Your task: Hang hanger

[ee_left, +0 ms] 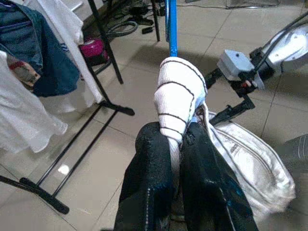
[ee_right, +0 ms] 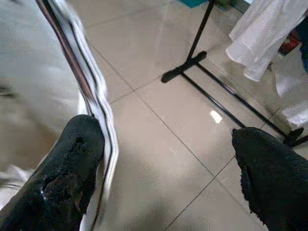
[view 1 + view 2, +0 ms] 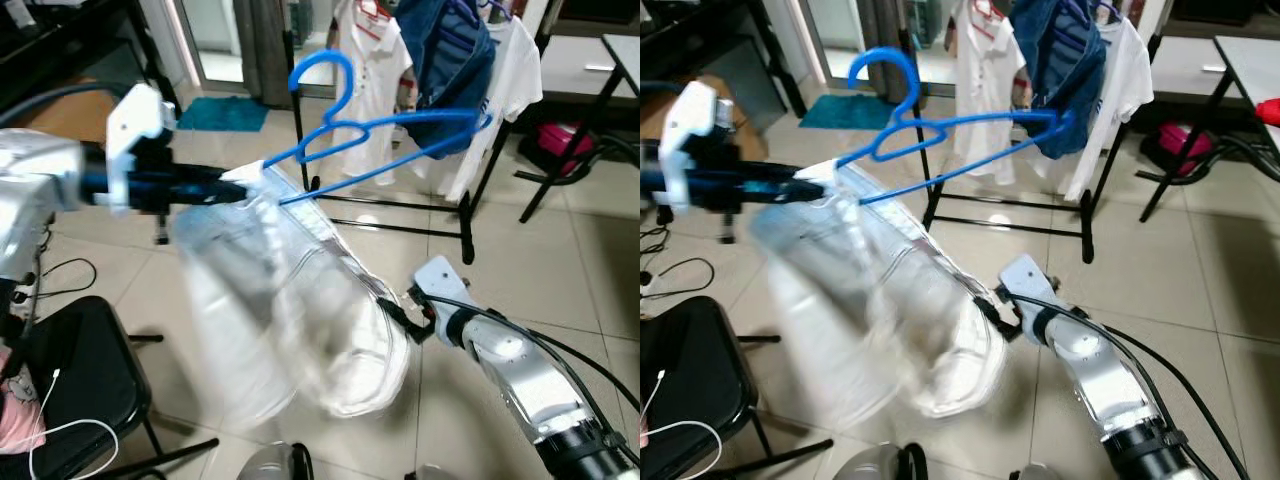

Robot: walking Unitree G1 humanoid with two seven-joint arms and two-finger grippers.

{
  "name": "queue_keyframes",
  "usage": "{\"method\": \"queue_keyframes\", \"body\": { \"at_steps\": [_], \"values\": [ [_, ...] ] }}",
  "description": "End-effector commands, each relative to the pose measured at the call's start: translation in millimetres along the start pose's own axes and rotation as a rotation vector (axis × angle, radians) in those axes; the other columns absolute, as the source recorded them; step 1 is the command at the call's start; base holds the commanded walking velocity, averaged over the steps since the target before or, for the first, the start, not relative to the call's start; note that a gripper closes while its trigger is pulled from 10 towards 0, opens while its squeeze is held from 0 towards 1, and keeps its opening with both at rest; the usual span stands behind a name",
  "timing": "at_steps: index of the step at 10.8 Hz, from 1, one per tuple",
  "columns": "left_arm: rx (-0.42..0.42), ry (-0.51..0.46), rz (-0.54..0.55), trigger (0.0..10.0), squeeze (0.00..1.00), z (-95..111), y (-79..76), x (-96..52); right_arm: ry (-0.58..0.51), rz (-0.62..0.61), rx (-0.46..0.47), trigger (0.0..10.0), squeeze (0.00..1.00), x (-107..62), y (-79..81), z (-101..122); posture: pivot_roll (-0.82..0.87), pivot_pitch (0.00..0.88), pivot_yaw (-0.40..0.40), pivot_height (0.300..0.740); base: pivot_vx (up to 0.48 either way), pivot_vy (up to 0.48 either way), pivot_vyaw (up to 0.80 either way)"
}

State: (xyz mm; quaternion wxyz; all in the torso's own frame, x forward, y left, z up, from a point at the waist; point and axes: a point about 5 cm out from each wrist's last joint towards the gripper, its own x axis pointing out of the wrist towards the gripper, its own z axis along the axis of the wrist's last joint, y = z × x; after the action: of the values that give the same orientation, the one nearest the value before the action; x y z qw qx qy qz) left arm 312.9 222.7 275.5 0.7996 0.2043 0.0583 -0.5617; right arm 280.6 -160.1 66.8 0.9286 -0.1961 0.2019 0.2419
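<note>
Your left pincer [image 3: 225,188] clamps the white garment [image 3: 300,310] on the blue hanger [image 3: 385,140].
Hanger juts just beyond its tips; right pincer [image 2: 168,159] gapes wide beside the garment's hem.

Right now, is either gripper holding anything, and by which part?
The left gripper pinches the white garment at its waistband, where the blue hanger enters. The right gripper is open, beside the garment's hem.

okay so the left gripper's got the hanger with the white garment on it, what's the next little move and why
Probably grip the garment's loose side with the right gripper, to fit it over the blue hanger's free end. The left gripper is shut on the white garment at the hanger's end, its hook hangs free, and the right gripper is open beside the fabric's edge.
</note>
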Motion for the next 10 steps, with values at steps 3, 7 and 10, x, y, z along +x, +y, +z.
{"method": "queue_keyframes", "body": {
  "at_steps": [3, 7, 10],
  "values": [
    [0.057, -0.086, 0.061, 0.0, 0.0, 25.5, 4.5, -19.6, 0.034, -0.014, 0.095, 0.0, 0.0, 4.7, 0.0, -30.9, -0.01, 0.052, 0.139, 0.74, 0.0, 0.0, 0.0],
    [0.054, -0.102, 0.056, 0.0, 0.0, 26.0, 1.3, -15.3, -0.04, 0.108, 0.288, 0.0, 0.0, 16.1, 12.5, -38.1, -0.01, 0.047, 0.116, 0.74, 0.0, 0.0, 0.0],
    [0.045, -0.101, 0.068, 0.0, 0.0, 23.6, -0.5, -15.3, -0.057, 0.123, 0.375, 0.0, 0.0, 26.2, 12.9, -42.4, -0.01, 0.055, 0.109, 0.74, 0.0, 0.0, 0.0]
  ]
}}
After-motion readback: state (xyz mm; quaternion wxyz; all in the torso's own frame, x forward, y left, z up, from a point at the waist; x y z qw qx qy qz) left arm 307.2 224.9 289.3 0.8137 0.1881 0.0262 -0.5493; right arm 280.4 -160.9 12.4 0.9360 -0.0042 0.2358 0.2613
